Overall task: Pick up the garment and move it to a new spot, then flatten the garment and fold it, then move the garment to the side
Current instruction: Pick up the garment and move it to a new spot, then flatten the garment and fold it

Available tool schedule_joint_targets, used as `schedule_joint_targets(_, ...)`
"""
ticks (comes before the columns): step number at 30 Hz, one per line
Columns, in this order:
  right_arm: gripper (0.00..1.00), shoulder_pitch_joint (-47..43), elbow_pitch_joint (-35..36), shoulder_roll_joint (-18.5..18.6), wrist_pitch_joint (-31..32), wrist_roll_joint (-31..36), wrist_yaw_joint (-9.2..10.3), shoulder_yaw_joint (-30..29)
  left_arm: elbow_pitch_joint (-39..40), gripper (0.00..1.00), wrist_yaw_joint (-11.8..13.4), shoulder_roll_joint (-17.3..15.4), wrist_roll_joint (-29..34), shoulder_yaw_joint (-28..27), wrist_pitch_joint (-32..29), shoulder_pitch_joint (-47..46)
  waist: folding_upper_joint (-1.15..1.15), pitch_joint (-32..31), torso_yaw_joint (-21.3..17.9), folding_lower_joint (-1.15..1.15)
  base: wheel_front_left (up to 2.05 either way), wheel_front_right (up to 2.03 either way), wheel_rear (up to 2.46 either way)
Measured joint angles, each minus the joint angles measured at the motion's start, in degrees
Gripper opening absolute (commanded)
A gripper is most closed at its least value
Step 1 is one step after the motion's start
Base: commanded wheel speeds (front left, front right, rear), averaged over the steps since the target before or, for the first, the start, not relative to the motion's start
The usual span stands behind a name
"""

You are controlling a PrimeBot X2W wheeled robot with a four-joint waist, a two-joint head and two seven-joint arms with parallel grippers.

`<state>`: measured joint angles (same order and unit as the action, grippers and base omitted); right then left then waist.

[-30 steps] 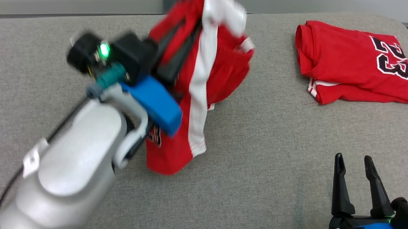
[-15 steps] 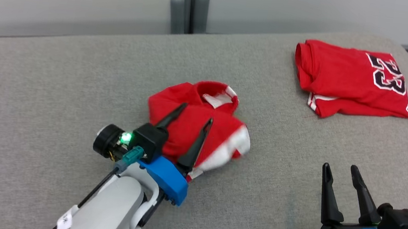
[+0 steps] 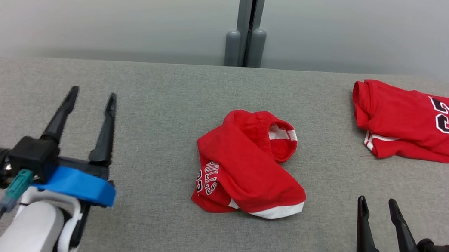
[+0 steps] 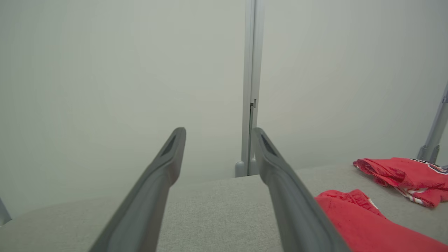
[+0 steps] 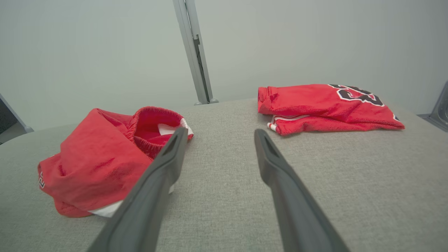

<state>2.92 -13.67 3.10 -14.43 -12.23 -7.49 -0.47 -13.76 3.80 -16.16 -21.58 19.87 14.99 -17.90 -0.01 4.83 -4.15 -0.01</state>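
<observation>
The garment (image 3: 245,167), red shorts with a white hem and black lettering, lies crumpled in a heap at the middle of the grey surface. It shows too in the right wrist view (image 5: 101,157) and at the lower right of the left wrist view (image 4: 353,220). My left gripper (image 3: 91,97) hangs open at the lower left, well clear of the heap, nothing between its fingers. My right gripper (image 3: 377,202) stands open at the lower right, also empty, to the right of the shorts.
A folded red jersey (image 3: 413,122) with a black and white number lies at the back right of the grey padded surface (image 3: 159,91). A grey post (image 3: 247,20) stands behind the surface against a pale wall. The surface's edge curves off at the right.
My left gripper opened and let the shorts drop into a heap, then drew back to the left. The head camera has tilted up. The right gripper stayed open.
</observation>
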Motion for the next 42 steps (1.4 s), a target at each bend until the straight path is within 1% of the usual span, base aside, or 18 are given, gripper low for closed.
schedule_joint_targets(5,1.0,-0.8,0.3,0.0,0.2,0.0,0.0,-0.7,6.0,1.0,2.7,-2.2,1.7,-7.3,0.0,7.5,0.0,-0.7,1.9,0.0,0.0,0.0,0.0)
schedule_joint_targets(6,1.0,-1.1,0.5,0.1,0.3,0.0,0.0,-0.9,7.5,1.0,3.3,-2.8,2.1,-9.7,0.0,10.8,0.01,-1.1,2.5,0.01,0.0,0.0,0.0)
schedule_joint_targets(10,1.0,-2.0,1.0,0.1,0.5,0.0,0.0,-1.6,9.5,1.0,3.7,-3.6,2.2,-13.6,0.0,16.2,0.0,-1.6,3.6,0.0,0.0,0.0,0.0)
schedule_joint_targets(13,1.0,-2.1,1.2,0.5,0.6,0.0,0.0,-2.0,10.5,1.0,3.1,-3.6,1.8,-15.5,0.0,18.9,0.01,-1.8,4.4,0.01,0.0,0.0,0.0)
schedule_joint_targets(16,1.0,-2.3,1.3,0.6,0.8,0.0,0.0,-2.2,10.1,1.0,1.3,-3.4,1.0,-16.4,0.0,20.5,0.0,-1.9,5.0,0.01,0.0,0.0,0.0)
schedule_joint_targets(21,1.0,-3.0,1.3,0.6,0.8,0.0,0.0,-2.1,8.6,1.0,-0.8,-2.0,0.9,-17.0,0.0,21.4,0.0,-2.2,5.5,0.0,0.0,0.0,0.0)
schedule_joint_targets(29,1.0,-4.1,1.3,0.6,1.2,0.0,0.0,-2.1,6.6,1.0,-1.6,-0.5,2.4,-17.5,0.0,22.2,0.0,-3.2,5.6,0.01,0.0,0.0,0.0)
schedule_joint_targets(32,1.0,-4.3,1.3,0.6,1.4,0.0,0.0,-2.1,5.9,1.0,-2.3,-0.3,2.4,-17.6,0.0,22.2,0.01,-3.4,5.5,0.0,0.0,0.0,0.0)
schedule_joint_targets(42,1.0,-4.7,1.3,0.6,1.8,0.0,0.0,-2.0,4.5,1.0,-3.1,0.4,2.8,-18.0,0.0,22.2,0.01,-3.7,5.1,0.01,0.0,0.0,0.0)
